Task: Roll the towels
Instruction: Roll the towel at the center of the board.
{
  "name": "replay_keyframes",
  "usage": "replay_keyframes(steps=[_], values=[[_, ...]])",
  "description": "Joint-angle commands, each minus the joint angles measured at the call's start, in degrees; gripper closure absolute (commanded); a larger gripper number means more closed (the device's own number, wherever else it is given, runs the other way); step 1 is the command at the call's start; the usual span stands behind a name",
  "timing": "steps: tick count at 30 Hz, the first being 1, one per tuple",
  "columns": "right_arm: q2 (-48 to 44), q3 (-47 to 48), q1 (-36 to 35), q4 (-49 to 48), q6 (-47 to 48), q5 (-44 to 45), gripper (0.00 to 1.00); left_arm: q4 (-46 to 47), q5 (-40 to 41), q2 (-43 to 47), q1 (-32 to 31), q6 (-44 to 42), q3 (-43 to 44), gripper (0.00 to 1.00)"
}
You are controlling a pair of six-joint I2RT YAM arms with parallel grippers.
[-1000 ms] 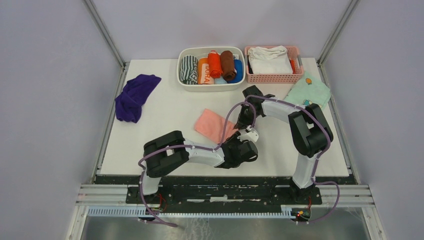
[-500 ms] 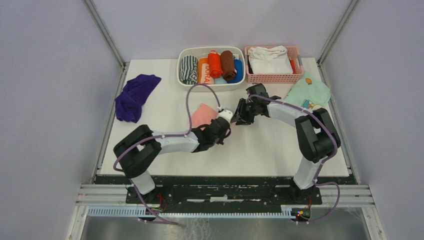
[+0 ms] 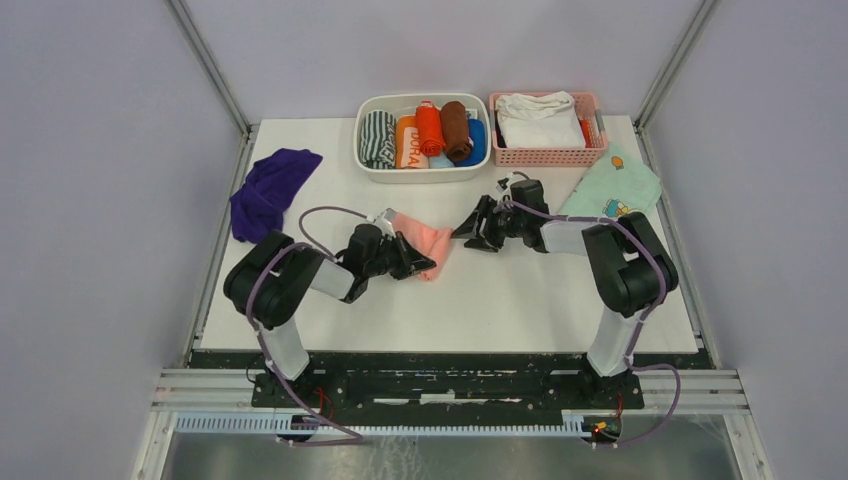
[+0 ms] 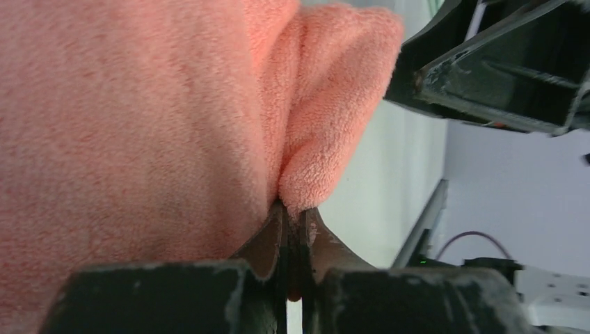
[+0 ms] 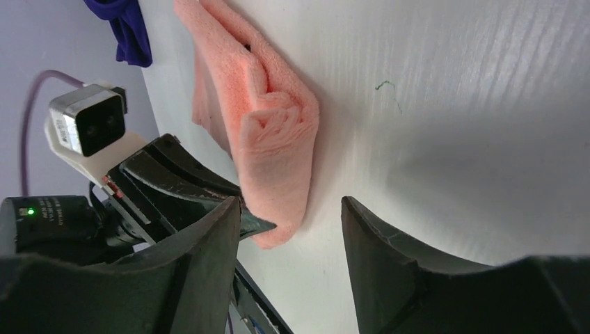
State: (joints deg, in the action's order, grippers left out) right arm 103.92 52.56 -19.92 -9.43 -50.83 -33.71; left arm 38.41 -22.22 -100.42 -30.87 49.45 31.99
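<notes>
Swapped within the last second: left end effector (image 3: 422, 264) clamped on the bunched edge of the salmon-pink towel (image 3: 427, 240), right end effector (image 3: 466, 235) parted, off the cloth, at its three o'clock. Towel mid-table (image 3: 520, 300), half-gathered; purple towel (image 3: 266, 190) crumpled at ten o'clock, not yet rolled.

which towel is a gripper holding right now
The salmon-pink towel, pinched in the shut left gripper; the purple towel lies crumpled and untouched, well off to the left.
</notes>
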Motion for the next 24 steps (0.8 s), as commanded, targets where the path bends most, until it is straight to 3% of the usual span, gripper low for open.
replay_keyframes(steps=[1, 4, 8, 24], values=[[3.8, -1.1, -0.7, -14.4, -5.3, -4.2, 0.37, 22.3, -9.8, -6.2, 2.4, 18.4, -4.4, 0.97], [6.1, -0.8, -1.3, -15.7, -5.5, -4.3, 0.37, 29.5, -10.3, -9.9, 3.0, 23.8, -5.9, 0.97], [9.1, -1.0, -2.0, -19.0, -7.2, -4.6, 0.37, 32.2, -10.6, -12.3, 3.4, 26.8, -6.4, 0.97], [15.6, -0.7, -3.9, -27.3, -10.2, -6.4, 0.38, 13.3, -10.1, -11.0, 4.2, 22.8, -1.7, 0.97]])
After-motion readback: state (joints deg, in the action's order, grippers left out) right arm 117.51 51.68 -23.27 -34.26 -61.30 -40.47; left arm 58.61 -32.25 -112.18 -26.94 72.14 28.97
